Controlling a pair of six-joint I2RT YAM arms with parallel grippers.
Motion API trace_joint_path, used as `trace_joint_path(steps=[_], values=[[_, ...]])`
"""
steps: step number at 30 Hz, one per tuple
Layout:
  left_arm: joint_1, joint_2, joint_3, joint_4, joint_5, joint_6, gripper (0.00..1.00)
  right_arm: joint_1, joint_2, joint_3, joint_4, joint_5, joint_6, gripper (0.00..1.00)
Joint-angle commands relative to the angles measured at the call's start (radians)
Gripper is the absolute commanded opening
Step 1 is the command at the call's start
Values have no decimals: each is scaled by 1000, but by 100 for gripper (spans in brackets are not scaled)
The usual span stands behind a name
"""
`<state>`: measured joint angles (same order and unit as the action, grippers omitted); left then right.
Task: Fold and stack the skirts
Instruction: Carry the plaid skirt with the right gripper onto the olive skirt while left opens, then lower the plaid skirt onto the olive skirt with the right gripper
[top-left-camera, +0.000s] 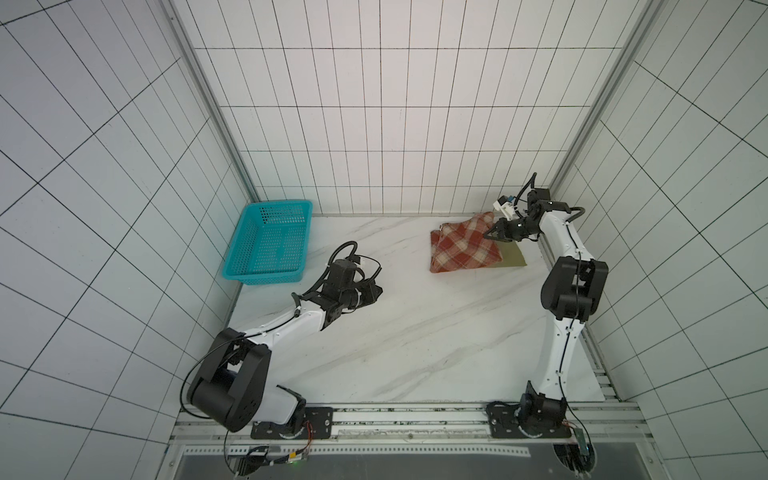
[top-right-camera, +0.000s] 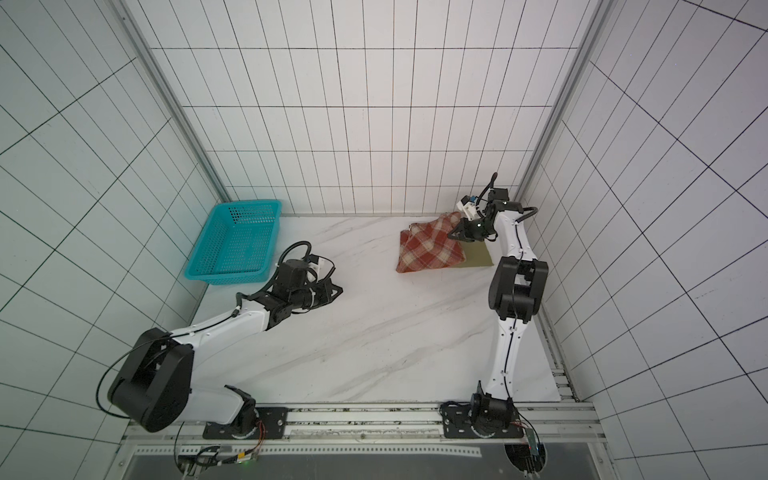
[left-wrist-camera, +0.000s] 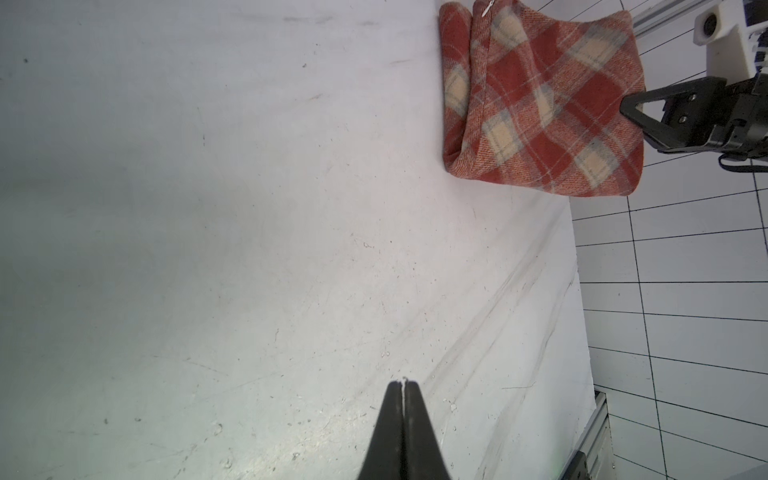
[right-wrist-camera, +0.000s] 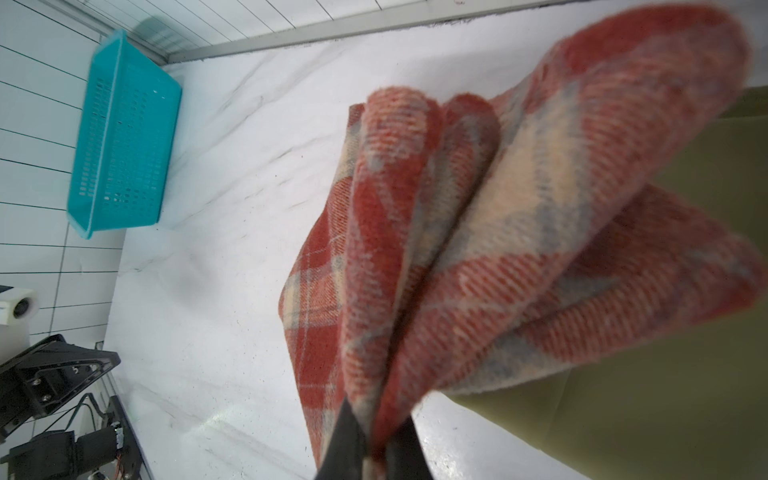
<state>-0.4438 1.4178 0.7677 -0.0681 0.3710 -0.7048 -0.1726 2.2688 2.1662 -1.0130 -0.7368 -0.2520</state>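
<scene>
Our right gripper (right-wrist-camera: 376, 415) is clamped tight on a bunched edge of the folded plaid skirt (top-left-camera: 463, 249). That skirt sits at the far right of the marble table (top-left-camera: 415, 332), its held side raised over the olive skirt (top-left-camera: 514, 258), which lies flat beneath it and shows at its right edge. Our left gripper (left-wrist-camera: 403, 384) has its jaws pressed together on nothing, above bare tabletop near the teal basket (top-left-camera: 270, 245), well apart from both skirts.

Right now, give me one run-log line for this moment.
left pincer: shut, empty | right pincer: shut on plaid skirt edge | plaid skirt: folded, lying partly over olive skirt
</scene>
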Motion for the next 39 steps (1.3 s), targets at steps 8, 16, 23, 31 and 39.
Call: trace_joint_path(steps=[8,16,23,31,39], values=[[-1,72,72,3,22,-14,0,-63,61,193,-90,-138,-66,0],[-12,102,118,6,19,-7,0,-111,72,209,-91,-210,-76,0],[-23,111,142,-22,6,5,0,-141,123,214,-99,-222,-72,0],[-27,148,162,-21,9,1,0,-159,160,216,-98,-189,-67,0],[-31,158,171,-26,0,-5,0,-161,164,250,-98,-207,-53,0]])
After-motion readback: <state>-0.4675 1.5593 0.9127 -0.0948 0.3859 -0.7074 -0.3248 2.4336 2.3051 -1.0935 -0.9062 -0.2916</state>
